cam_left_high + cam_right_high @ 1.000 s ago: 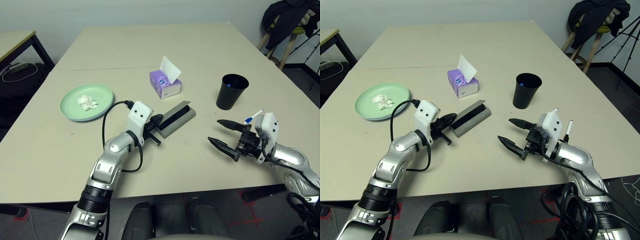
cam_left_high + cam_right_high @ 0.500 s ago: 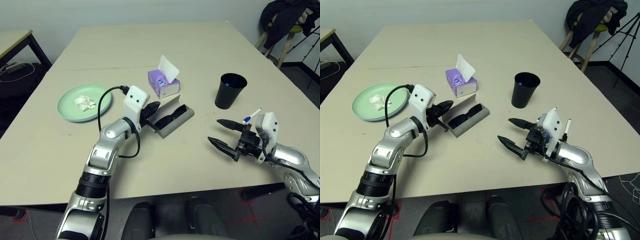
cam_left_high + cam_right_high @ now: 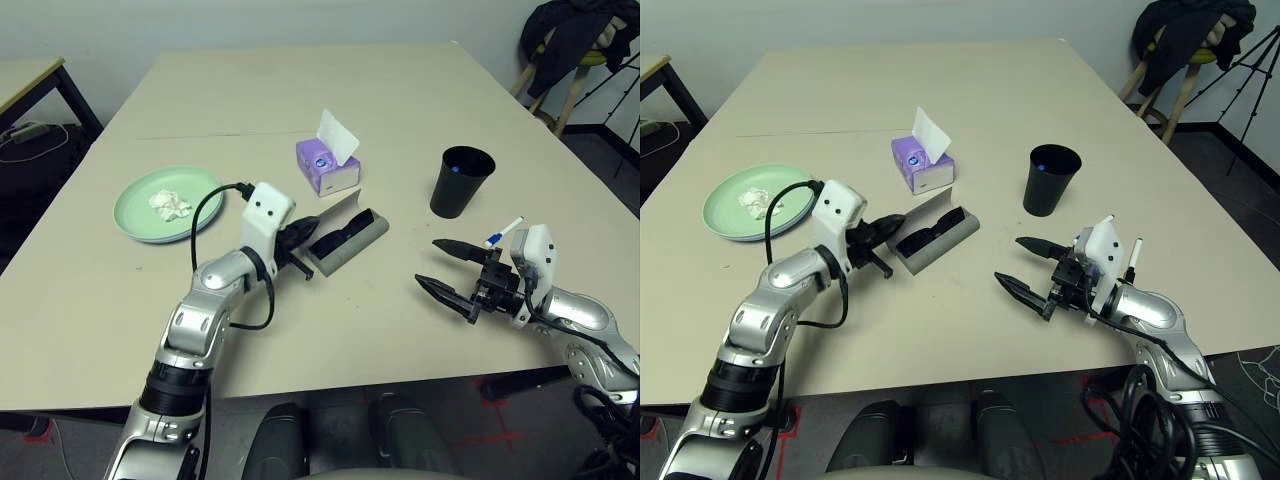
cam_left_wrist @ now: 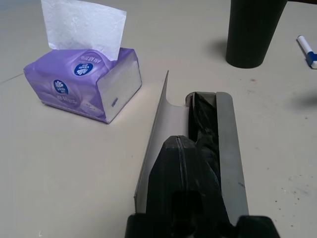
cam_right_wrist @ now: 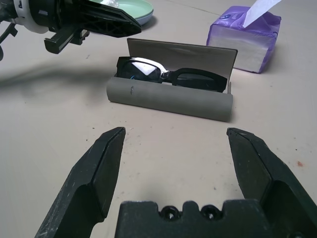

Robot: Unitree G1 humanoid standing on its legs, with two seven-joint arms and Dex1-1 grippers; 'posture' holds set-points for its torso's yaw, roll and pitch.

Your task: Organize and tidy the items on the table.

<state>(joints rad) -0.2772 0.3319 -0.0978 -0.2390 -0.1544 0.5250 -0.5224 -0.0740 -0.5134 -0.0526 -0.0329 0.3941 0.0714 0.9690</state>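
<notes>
Right wrist view is showing the right gripper (image 5: 171, 148) hovering near the robot with jaws spread wide, facing the open grey glasses case (image 5: 168, 98) where the black sunglasses (image 5: 168, 73) are lying. At the case's left end the left gripper (image 3: 297, 237) is pointing with jaws pressed together, just beside its raised lid. A careless push could, I judge, be sliding the case into the purple tissue box (image 3: 327, 166) farther back on the surface (image 3: 400, 90).

I see the sunglasses (image 5: 171, 75) in the open case (image 3: 347, 240) at table (image 3: 400, 100) centre. Tissue box (image 3: 327, 165) sits at its 11 o'clock, cup (image 3: 460, 183) at 2, plate (image 3: 150, 215) holding the wad (image 3: 171, 204) at 9.
</notes>
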